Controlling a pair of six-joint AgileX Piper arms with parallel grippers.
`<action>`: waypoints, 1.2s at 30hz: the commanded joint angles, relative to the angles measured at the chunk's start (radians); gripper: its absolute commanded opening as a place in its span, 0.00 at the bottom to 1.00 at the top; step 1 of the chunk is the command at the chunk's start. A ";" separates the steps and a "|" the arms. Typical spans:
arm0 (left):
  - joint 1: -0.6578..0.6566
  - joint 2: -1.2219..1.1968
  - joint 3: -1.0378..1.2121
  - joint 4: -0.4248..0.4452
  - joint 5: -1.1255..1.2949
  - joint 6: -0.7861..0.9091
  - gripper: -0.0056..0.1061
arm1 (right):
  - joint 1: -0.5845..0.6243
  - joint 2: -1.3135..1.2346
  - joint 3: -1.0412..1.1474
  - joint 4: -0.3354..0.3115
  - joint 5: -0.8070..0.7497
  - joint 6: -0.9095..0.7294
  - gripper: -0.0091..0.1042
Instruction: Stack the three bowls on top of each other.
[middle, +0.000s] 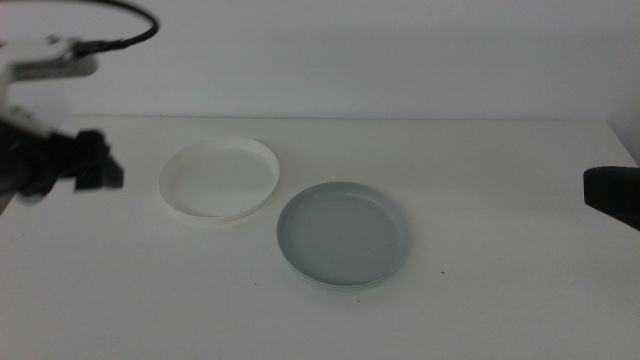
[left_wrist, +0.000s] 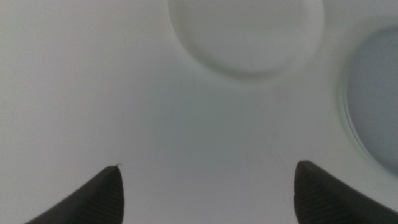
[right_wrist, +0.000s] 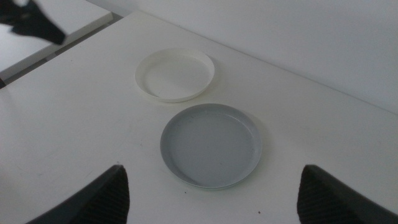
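White bowl (middle: 220, 178) beside grey bowl (middle: 342, 234) on desk (middle: 500, 200). Left tool (middle: 85, 165) released, near white bowl: pinch its rim squarely. Right tool (right_wrist: 211, 214) released, waiting.

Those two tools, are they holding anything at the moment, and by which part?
Nothing is held. The left tool hangs open above bare table beside the white bowl. The right tool waits open, back from the grey bowl.

White desk (middle: 480, 190), seen from above. Three bowls lie on it: a white bowl (middle: 219, 178) toward the rear left, and a grey bowl (middle: 342, 234) stacked in another just beside it, nearer the front, rims almost touching.
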 joint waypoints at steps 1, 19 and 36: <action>0.002 0.120 -0.090 -0.004 -0.023 0.023 0.89 | -0.009 -0.002 0.004 -0.002 -0.006 -0.003 0.90; 0.000 0.803 -0.479 -0.032 -0.148 0.075 0.89 | -0.009 -0.002 0.004 -0.002 -0.006 -0.003 0.90; 0.000 0.881 -0.479 -0.115 -0.254 0.101 0.55 | -0.009 -0.002 0.004 -0.002 -0.006 -0.003 0.90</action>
